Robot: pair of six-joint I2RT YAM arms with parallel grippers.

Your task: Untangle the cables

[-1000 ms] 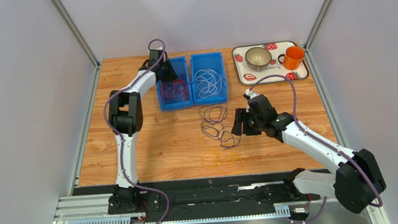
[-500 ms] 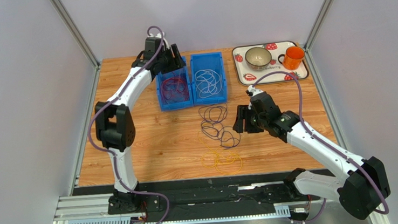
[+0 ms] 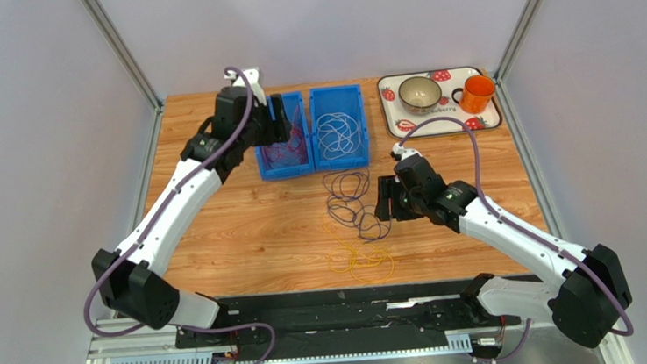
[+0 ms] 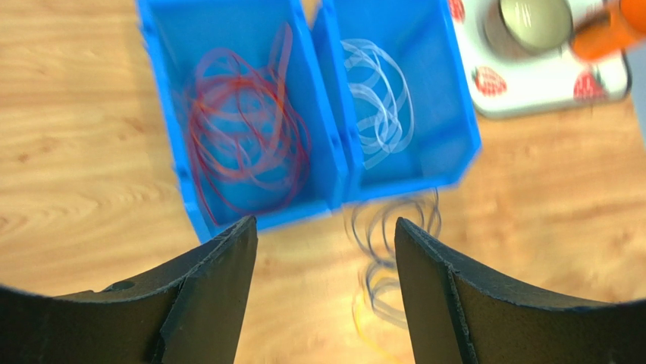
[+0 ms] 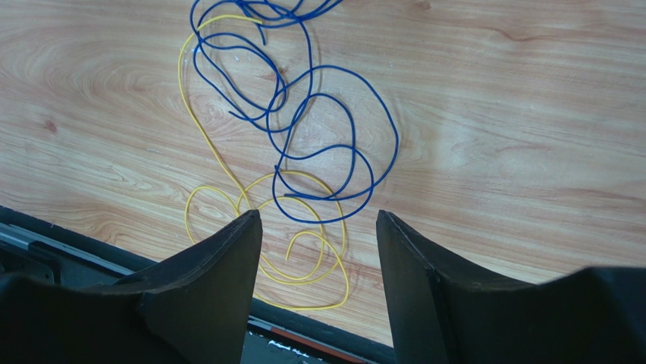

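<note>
A dark red cable (image 3: 285, 150) (image 4: 243, 129) lies coiled in the left blue bin (image 3: 261, 157). A white cable (image 3: 338, 135) (image 4: 379, 106) lies in the right blue bin (image 3: 363, 134). On the table a dark blue cable (image 3: 351, 202) (image 5: 395, 133) overlaps a yellow cable (image 3: 367, 259) (image 5: 216, 155) at its near end. My left gripper (image 3: 282, 122) (image 4: 324, 221) hangs open above the left bin's far part, nothing between its fingers. My right gripper (image 3: 385, 201) (image 5: 318, 214) stands open just right of the dark blue loops, holding nothing.
A strawberry-print tray (image 3: 489, 119) at the back right carries a bowl (image 3: 420, 92) and an orange mug (image 3: 476, 93). The black rail (image 3: 337, 300) runs along the table's near edge, close to the yellow loops.
My left gripper opened and lifted back out of the left bin, leaving the red cable inside; its arm swung out to the left. The right gripper edged slightly left.
</note>
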